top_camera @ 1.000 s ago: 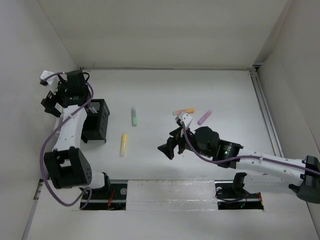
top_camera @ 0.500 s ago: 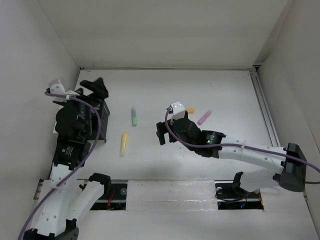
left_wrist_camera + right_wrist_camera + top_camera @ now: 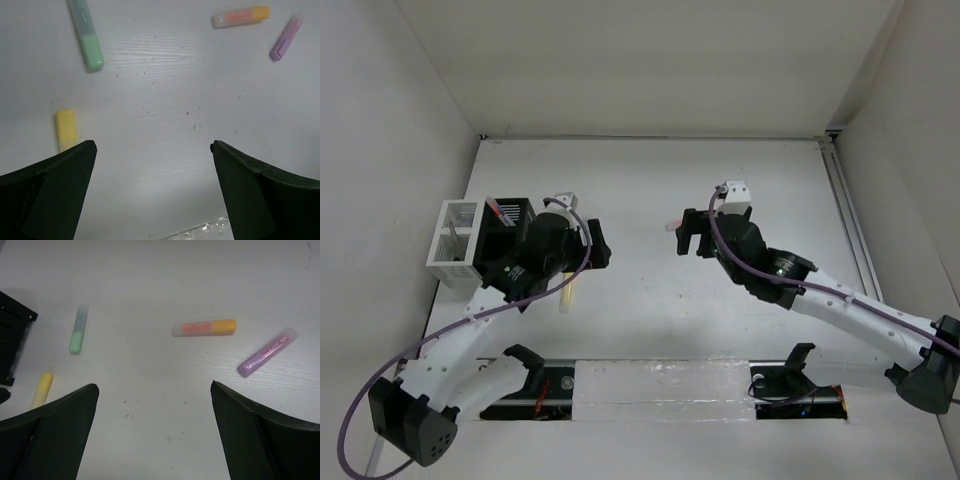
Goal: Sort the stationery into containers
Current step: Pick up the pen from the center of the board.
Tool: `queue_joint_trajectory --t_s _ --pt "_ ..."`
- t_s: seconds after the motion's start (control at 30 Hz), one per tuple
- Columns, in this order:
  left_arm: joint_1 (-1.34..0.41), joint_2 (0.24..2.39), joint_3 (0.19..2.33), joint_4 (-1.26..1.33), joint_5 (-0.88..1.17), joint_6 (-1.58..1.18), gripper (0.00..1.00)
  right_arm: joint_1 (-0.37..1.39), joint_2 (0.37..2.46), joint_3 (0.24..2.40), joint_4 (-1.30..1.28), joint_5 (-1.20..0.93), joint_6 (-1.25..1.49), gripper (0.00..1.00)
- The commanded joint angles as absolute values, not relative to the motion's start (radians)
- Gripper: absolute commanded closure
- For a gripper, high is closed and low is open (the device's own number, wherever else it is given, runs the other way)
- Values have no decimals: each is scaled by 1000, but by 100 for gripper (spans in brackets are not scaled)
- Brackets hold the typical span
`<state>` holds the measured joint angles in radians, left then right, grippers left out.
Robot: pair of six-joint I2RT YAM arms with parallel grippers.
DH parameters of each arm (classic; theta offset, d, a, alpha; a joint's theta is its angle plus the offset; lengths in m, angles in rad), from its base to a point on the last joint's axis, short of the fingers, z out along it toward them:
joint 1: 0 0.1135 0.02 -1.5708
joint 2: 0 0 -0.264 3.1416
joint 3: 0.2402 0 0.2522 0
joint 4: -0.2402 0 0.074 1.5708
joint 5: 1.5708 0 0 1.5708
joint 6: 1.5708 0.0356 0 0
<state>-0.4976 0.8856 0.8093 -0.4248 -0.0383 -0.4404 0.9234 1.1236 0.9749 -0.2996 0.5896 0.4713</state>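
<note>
**Both arms hover above the white table (image 3: 650, 180), and neither holds anything.** The jaws of the left gripper (image 3: 152, 145) and the right gripper (image 3: 154, 385) stand fully spread.

Four items lie loose mid-table: a stubby yellow highlighter (image 3: 66, 129), a green highlighter (image 3: 86, 35), an orange highlighter (image 3: 205, 327) and a purple highlighter (image 3: 267, 352). The white slatted organiser box (image 3: 450, 262) and the black slatted organiser box (image 3: 523, 205) stand side by side at the left.

**Risk:** both wrist views frame the same highlighters, so choosing the same target would likely make the arms collide. The yellow highlighter lies just beside one left jaw tip, and a straight descent may strike it and roll it away.

**Change from half a second earlier:** the left arm has swung off the black box toward mid-table, uncovering the white box. The right gripper has shifted back and rightward, toward the orange highlighter.
</note>
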Motion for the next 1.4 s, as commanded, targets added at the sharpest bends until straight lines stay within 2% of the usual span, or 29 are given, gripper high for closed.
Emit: queue_joint_trajectory --t_s 0.0,0.07,0.3,0.5,1.07,1.2,1.27,1.3,1.37 --pt "-522 1010 851 -440 -94 -500 0 894 1112 959 -245 546 462 0" --pt "-522 1063 833 -440 -83 -550 0 885 1112 950 -236 537 462 0" --pt "-522 1166 729 -476 -319 -880 0 850 1055 864 -146 447 434 0" --pt "-508 1124 687 -443 -390 -911 0 822 1051 827 -84 328 407 0" --pt "-479 1342 602 -347 -364 -951 0 804 999 788 -43 233 387 0" --pt "-479 1342 566 -308 -341 -951 14 795 977 779 -43 233 387 0" --pt "-488 1328 557 -308 -341 -951 41 795 977 779 -43 233 387 0" --pt "-488 1316 548 -299 -318 -951 48 795 968 779 -43 233 387 0" --pt "-488 1307 535 -285 -298 -939 52 795 968 770 -43 233 397 0"
